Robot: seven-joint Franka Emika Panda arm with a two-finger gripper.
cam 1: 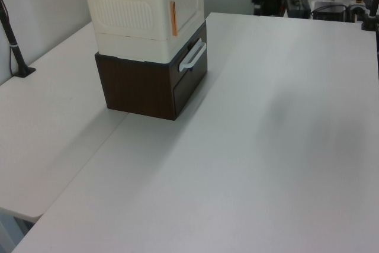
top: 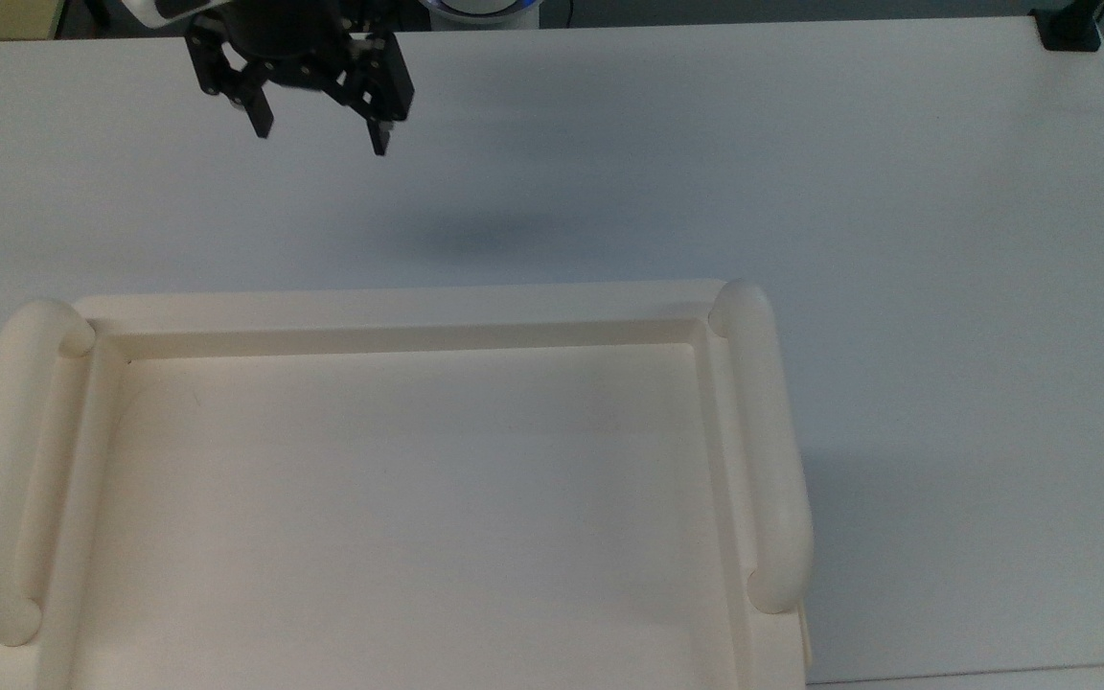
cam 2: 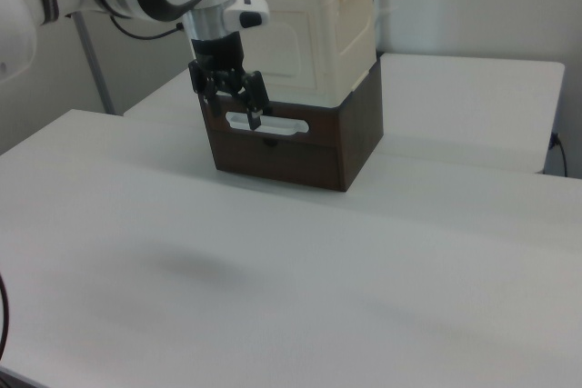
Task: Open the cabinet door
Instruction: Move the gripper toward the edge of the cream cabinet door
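The cream cabinet (cam 1: 145, 13) stands on a dark brown drawer box (cam 1: 155, 81) near the table's (cam 1: 266, 146) far corner in the left view; its door (cam 2: 273, 56) lies flush and shut, with an orange strip at one edge. The gripper (top: 320, 139), fingers apart and empty, hangs above bare tabletop, well apart from the cabinet in the top view. A white handle (cam 1: 192, 56) juts from the drawer box.

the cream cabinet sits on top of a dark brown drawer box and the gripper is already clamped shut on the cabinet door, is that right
Not quite. The cream cabinet does sit on the dark brown drawer box, but the gripper is open and holds nothing. In the top view it hangs over bare table, apart from the cabinet, and the cabinet door is untouched in the right view.
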